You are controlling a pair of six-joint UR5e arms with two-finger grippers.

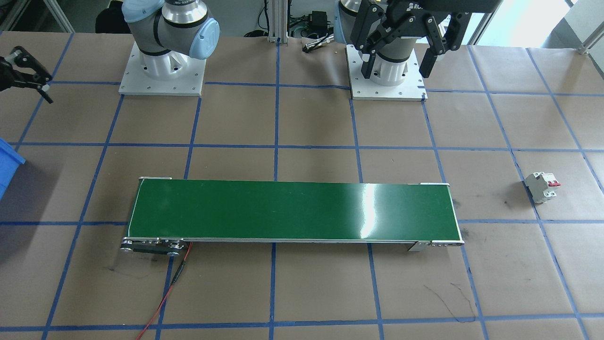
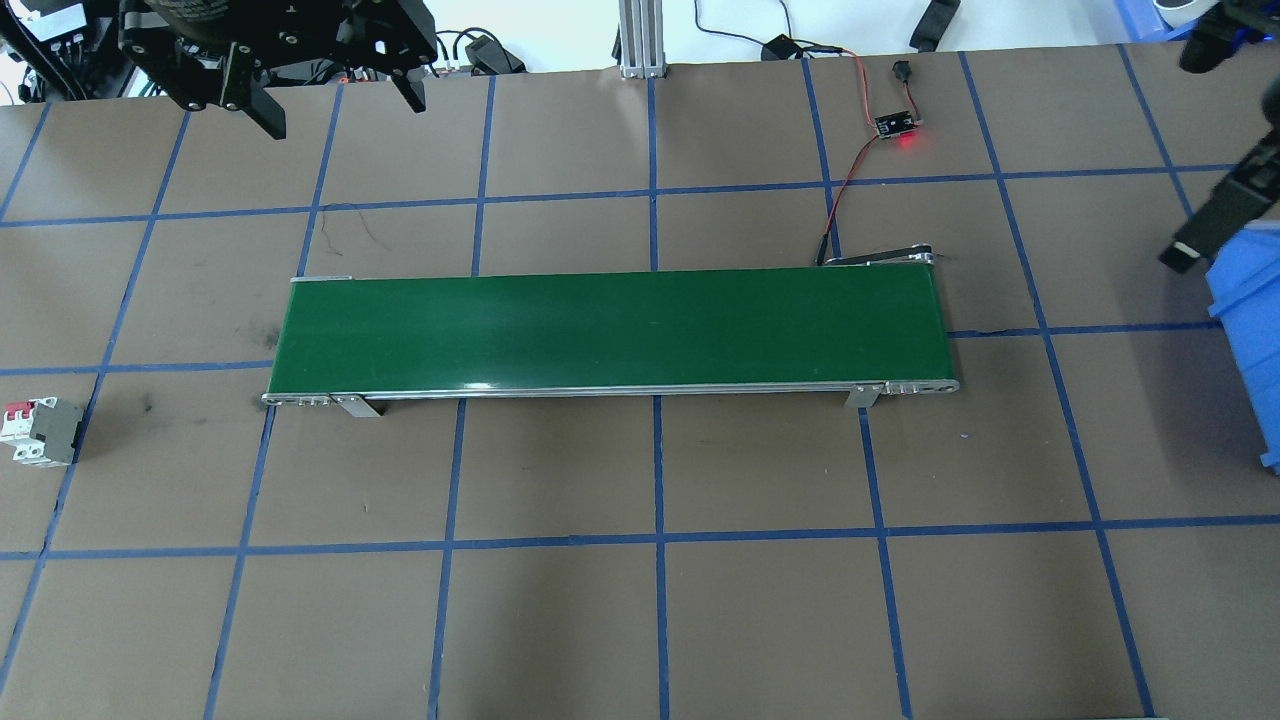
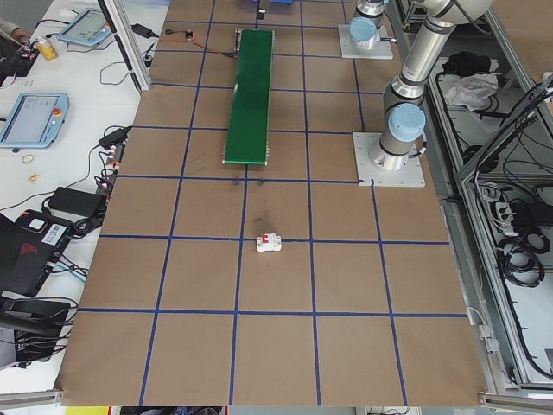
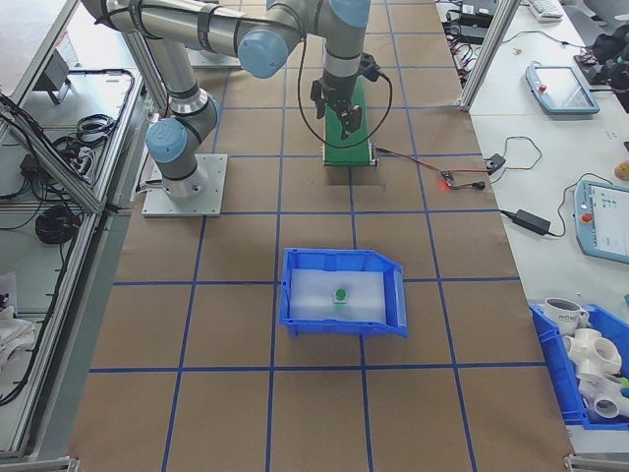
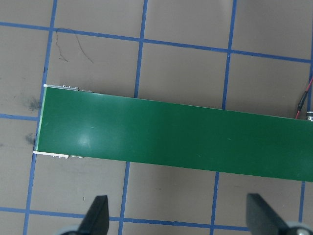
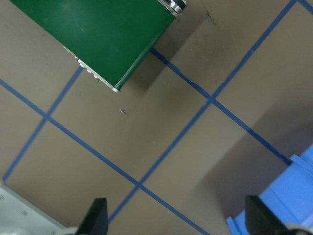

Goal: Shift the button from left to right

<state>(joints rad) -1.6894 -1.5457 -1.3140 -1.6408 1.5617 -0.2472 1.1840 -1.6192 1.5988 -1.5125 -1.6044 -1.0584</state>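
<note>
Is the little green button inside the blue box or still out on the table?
Inside. The exterior right view shows the button lying on the floor of the blue box, and neither gripper is near it.

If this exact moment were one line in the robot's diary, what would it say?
button: in blue bin | belt: bare | left pincer: open | right pincer: open

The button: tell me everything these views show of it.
The button shows only in the exterior right view, as a tiny green dot with a paler base under it. It rests on the whitish floor of the blue bin, about midway, clear of the walls. Nothing touches it, and no arm is over the bin. Its finer parts are too small to make out.
</note>
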